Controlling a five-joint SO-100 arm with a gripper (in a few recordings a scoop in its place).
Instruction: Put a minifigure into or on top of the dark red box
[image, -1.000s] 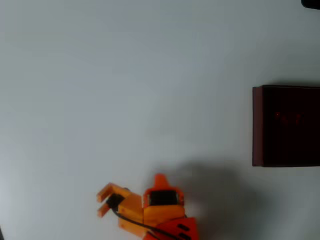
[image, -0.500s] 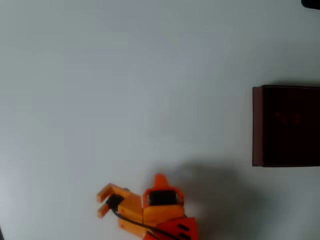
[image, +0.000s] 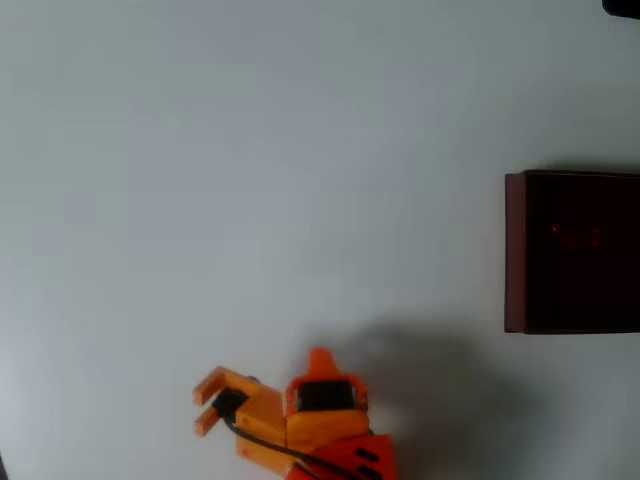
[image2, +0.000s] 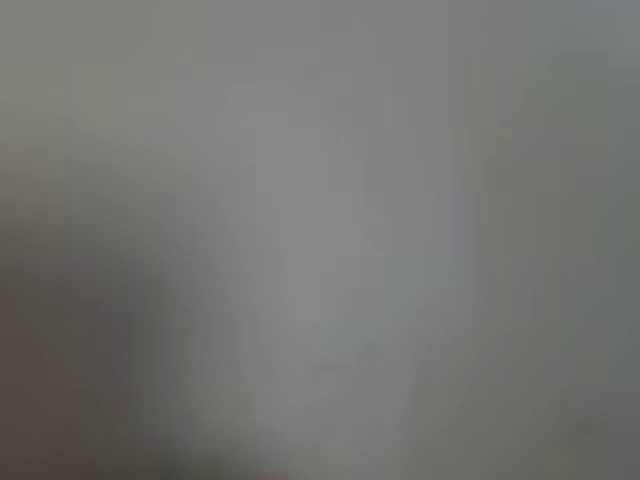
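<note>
1. Orange plastic marks our gripper (image: 207, 400) at the bottom edge of the overhead view, its two fingers (image: 211, 380) shut with nothing held between them.

2. Well off to the right of the fingers, and somewhat higher in the frame, sits the dark red box (image: 514, 250), cut off by the right edge. Bare white table (image: 250, 180) lies between it and us.

3. Inside the box's near-black interior we make out faint red specks (image: 575, 235). They may be the minifigure already lying there, but they are too dim for us to say so, or to read any long axis.

4. Blurred grey is all we get from the wrist view, so it adds nothing on the grip or the figure.

5. We judge that any coming move turns on this: the fingers are well to the left of the box, so reaching it means swinging round toward the picture's right.
</note>
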